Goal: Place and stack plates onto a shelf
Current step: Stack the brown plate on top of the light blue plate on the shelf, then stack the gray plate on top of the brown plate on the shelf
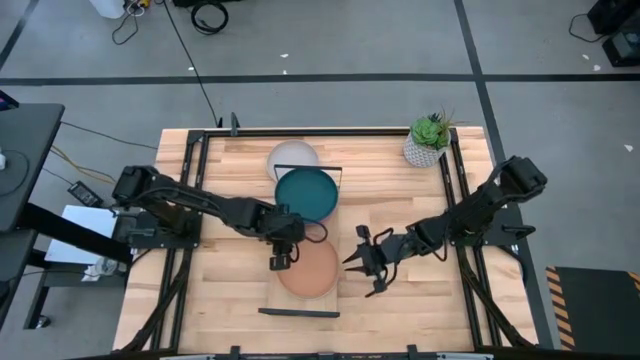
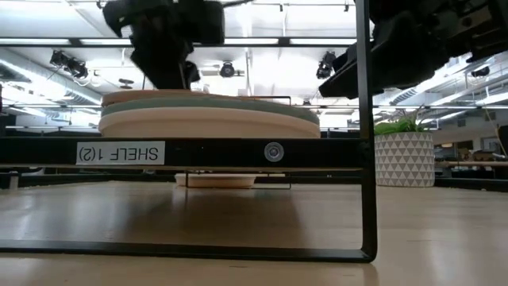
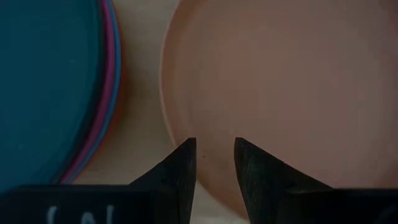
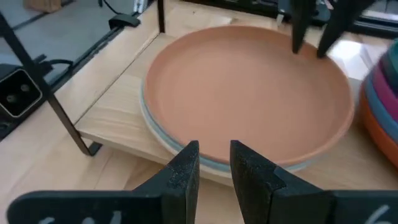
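Note:
A peach-tan plate [image 1: 310, 270] [image 4: 249, 93] tops a short stack on the near part of the light-wood shelf [image 1: 275, 300] [image 4: 118, 118]. A paler plate's rim shows beneath it. Farther along the plank sits a second stack topped by a dark teal plate [image 1: 306, 193] [image 3: 43, 81], with magenta, blue and orange rims below it. A cream plate [image 1: 293, 158] lies on the table beyond the shelf. My left gripper [image 1: 279, 262] [image 3: 214, 155] is open, pointing down over the peach plate's left rim, one finger on each side of it. My right gripper [image 1: 358, 268] [image 4: 214, 158] is open, just right of that plate.
A potted green plant [image 1: 430, 140] [image 2: 405, 159] stands at the table's far right corner. Thin black frames [image 1: 300, 313] [image 2: 365, 127] close the shelf's short ends. Bare slatted tabletop lies to the left and right of the plank.

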Controlling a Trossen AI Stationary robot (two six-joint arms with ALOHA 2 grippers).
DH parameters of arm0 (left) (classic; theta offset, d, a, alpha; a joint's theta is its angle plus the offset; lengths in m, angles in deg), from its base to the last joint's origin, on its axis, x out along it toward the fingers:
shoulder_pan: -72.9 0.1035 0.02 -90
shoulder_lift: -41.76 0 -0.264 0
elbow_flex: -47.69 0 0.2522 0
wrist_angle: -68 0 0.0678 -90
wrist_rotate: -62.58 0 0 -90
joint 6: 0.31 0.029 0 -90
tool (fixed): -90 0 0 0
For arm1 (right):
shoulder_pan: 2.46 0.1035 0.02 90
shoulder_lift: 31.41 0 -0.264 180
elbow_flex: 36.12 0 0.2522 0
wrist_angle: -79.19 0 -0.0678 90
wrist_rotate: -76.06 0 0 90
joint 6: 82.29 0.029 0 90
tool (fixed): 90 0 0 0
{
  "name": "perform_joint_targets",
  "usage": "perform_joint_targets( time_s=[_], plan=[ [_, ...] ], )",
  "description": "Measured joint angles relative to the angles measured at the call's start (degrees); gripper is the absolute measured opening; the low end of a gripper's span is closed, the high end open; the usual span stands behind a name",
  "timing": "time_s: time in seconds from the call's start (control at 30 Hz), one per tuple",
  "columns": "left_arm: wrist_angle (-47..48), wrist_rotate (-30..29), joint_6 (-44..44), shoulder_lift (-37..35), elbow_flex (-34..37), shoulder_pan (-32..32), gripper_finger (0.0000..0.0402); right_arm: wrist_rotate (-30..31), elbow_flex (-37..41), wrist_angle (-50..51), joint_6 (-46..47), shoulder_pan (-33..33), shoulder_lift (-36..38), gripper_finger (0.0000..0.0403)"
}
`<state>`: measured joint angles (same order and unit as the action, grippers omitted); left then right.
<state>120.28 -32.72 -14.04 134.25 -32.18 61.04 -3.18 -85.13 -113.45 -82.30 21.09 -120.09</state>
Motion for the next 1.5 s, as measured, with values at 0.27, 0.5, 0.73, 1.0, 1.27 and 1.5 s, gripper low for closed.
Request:
perform_joint_targets(
  time_s=[0.27,0.5,0.73,1.0,1.27,1.5],
  plan=[
    [-0.8,1.6,2.3,0.1,0.0,0.0,0.0116,-0.1,0.0,-3.5,-0.7,0.5,-2.1,0.0096],
    [0.8,2.2,3.1,-6.4,0.0,0.0,0.0116,-0.2,0.0,-10.2,-5.3,0.7,-4.7,0.0096],
    [1.2,-1.9,5.4,-13.1,4.3,2.5,0.0116,2.8,0.0,-8.3,-5.2,1.0,-3.3,0.0096],
    [-1.2,-5.5,5.3,-22.3,17.7,10.3,0.0116,3.1,0.0,-0.8,-4.5,2.0,2.7,0.0096],
    [-2.0,-7.6,4.5,-23.1,20.2,26.4,0.0116,6.2,0.3,4.6,-2.6,2.0,9.3,0.0096],
    [-7.6,-5.2,2.3,-19.2,20.3,45.4,0.0116,6.1,0.3,6.5,-2.6,2.6,10.2,0.0096]
  ],
)
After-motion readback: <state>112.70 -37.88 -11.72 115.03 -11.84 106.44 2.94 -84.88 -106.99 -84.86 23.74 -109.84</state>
